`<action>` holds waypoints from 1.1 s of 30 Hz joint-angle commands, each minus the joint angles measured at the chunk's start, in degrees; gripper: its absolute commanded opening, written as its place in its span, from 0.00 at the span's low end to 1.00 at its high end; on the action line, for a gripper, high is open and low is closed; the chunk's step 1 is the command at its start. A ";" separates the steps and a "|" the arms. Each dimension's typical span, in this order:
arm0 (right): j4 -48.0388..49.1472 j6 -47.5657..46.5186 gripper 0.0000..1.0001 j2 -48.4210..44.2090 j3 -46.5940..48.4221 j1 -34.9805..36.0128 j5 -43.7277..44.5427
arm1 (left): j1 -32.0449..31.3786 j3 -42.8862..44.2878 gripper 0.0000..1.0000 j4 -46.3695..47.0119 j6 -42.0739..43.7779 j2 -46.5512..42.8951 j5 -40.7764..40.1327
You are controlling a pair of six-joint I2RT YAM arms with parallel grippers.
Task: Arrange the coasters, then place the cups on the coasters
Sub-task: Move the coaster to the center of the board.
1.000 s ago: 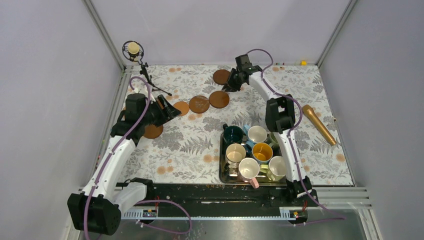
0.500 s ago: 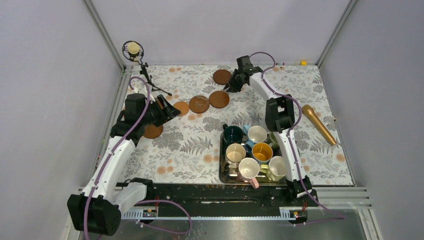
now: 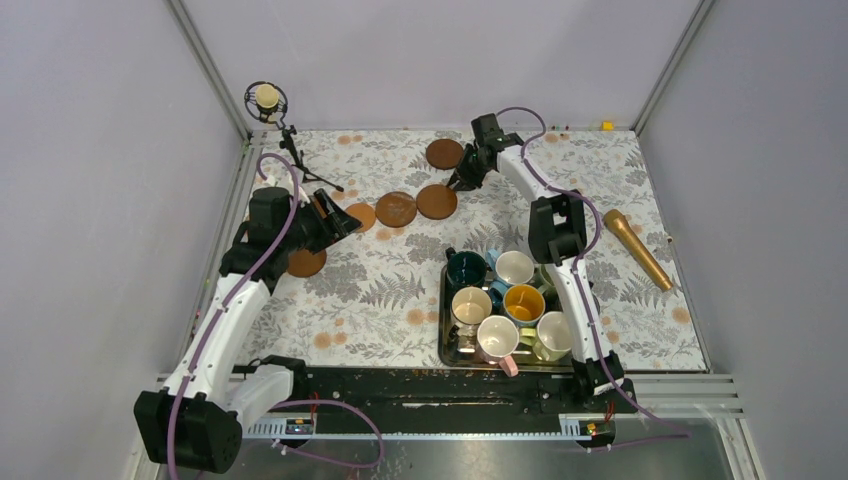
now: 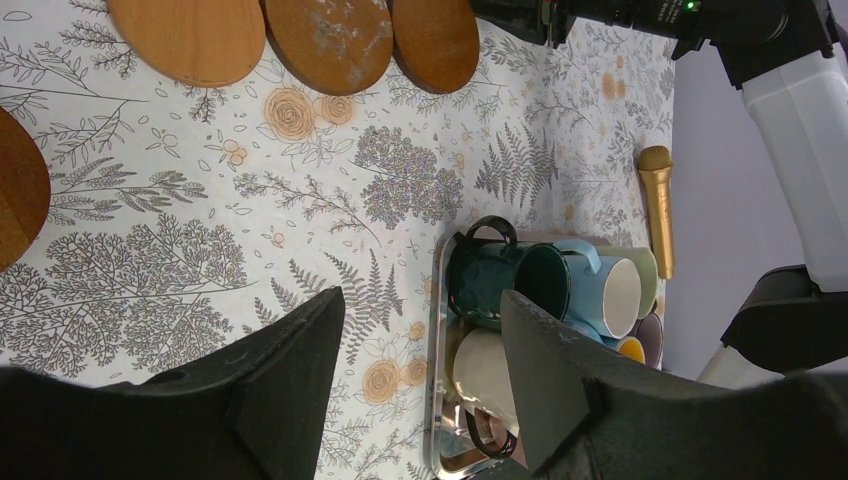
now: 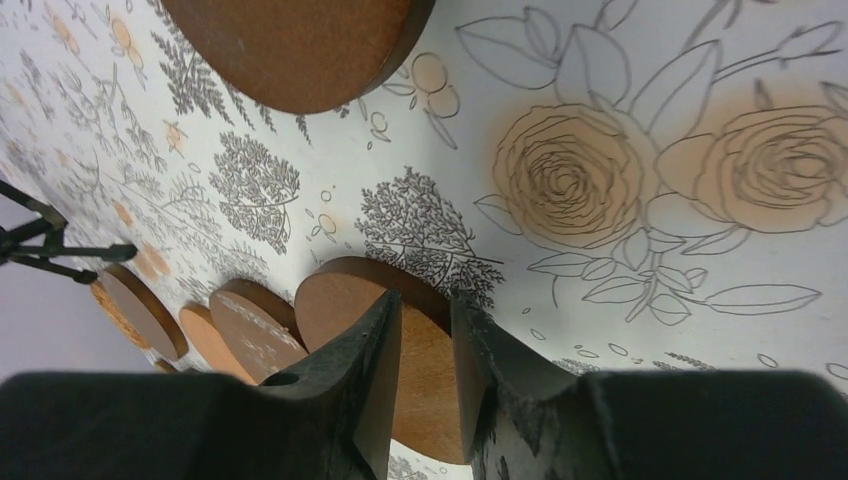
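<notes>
Several brown coasters lie flat on the floral cloth: one at the back [image 3: 444,153], a row of three [image 3: 437,201] [image 3: 397,209] [image 3: 362,216], and one on the left [image 3: 306,262]. My right gripper [image 3: 463,180] [image 5: 425,300] points down over the right-hand coaster of the row [image 5: 428,385]. Its jaws are a narrow gap apart, and the coaster's face shows through the gap, not clamped. My left gripper [image 3: 340,220] [image 4: 420,330] hangs open and empty beside the row. Several cups stand crowded in the steel tray [image 3: 443,340], among them dark green [image 3: 466,270] [image 4: 490,275], white [image 3: 514,268] and yellow [image 3: 524,302].
A gold microphone [image 3: 637,248] [image 4: 658,205] lies on the cloth right of the tray. A small mic stand [image 3: 270,105] rises at the back left corner. Metal frame posts and grey walls close in the cloth on three sides.
My right gripper has come down slightly, and the coaster under it has shifted a touch. The left arm has stayed still.
</notes>
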 commanded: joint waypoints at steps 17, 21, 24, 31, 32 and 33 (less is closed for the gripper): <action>-9.23 -19.20 0.33 -7.78 -4.16 5.19 -4.66 | 0.43 -1.51 0.60 3.61 -1.38 -1.58 -0.07; -10.43 -21.00 0.34 -8.84 -4.66 6.15 -4.21 | 0.45 -1.70 0.60 3.59 -1.42 -1.63 -0.52; -11.83 -22.85 0.34 -10.40 -5.39 6.74 -4.44 | 0.44 -1.71 0.60 3.58 -1.38 -1.75 -0.74; -9.67 -21.29 0.36 -15.39 -8.36 6.75 2.68 | 0.58 -2.08 0.60 3.42 -1.57 -1.65 -1.04; -8.96 -20.57 0.36 -15.43 -7.92 6.75 3.55 | 0.53 -2.32 0.60 3.36 -1.65 -1.76 -1.28; -8.32 -19.87 0.36 -15.17 -7.25 6.74 4.20 | 0.54 -2.61 0.60 3.40 -1.77 -1.87 -1.62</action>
